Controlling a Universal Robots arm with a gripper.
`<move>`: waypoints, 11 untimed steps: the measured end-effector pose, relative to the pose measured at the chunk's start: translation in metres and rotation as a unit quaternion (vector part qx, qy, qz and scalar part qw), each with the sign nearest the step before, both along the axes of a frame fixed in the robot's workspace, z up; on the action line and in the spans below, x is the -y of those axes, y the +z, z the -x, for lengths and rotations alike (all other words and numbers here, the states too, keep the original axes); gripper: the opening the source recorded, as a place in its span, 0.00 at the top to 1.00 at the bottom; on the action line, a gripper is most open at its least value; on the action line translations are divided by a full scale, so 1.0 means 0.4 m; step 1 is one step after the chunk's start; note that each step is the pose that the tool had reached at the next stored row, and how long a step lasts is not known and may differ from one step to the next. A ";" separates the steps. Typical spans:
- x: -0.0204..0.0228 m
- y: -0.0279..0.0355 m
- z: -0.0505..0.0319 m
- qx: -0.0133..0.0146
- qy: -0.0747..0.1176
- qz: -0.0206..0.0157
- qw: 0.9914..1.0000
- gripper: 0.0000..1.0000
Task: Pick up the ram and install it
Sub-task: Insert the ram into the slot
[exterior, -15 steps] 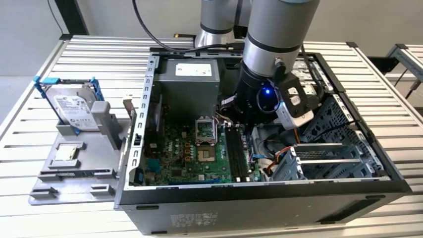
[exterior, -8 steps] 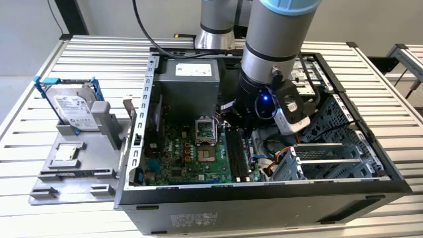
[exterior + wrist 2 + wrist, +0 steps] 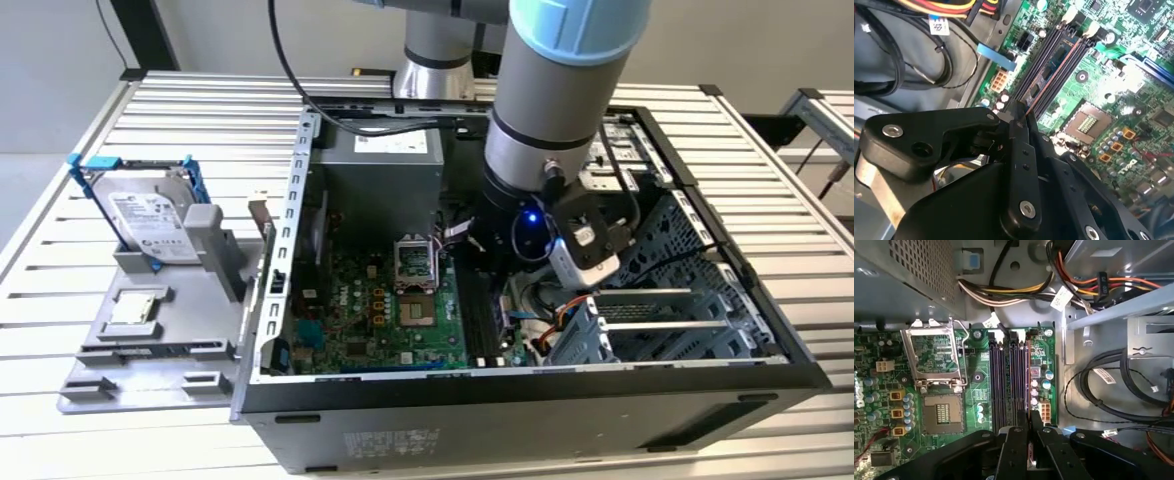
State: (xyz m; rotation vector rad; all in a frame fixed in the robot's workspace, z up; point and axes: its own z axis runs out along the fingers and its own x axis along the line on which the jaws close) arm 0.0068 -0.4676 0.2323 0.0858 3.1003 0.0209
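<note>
Jaws (image 3: 1028, 432) clamped edge-on around the ram (image 3: 1054, 70), inside the open case (image 3: 534, 390). Ram stands along the black slots (image 3: 1009, 385) on the motherboard (image 3: 934, 365).

Slatted table (image 3: 160, 110) bearing computer case (image 3: 534, 420)

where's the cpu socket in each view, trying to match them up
Exterior view: cpu socket in the middle of the green motherboard.
Second wrist view: cpu socket, apart from the slots.
First wrist view: cpu socket, next to its open metal frame.
Shared landmark: the black memory slots.
</note>
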 end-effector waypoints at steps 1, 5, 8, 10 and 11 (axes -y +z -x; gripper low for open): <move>0.001 -0.004 0.000 0.000 0.000 0.000 1.000 1.00; 0.001 -0.019 -0.002 0.000 0.003 0.003 1.000 1.00; 0.001 -0.021 -0.002 0.000 0.006 0.004 1.000 1.00; 0.001 -0.025 -0.003 0.000 0.006 0.003 1.000 1.00; 0.001 -0.028 -0.003 0.000 0.007 0.004 1.000 1.00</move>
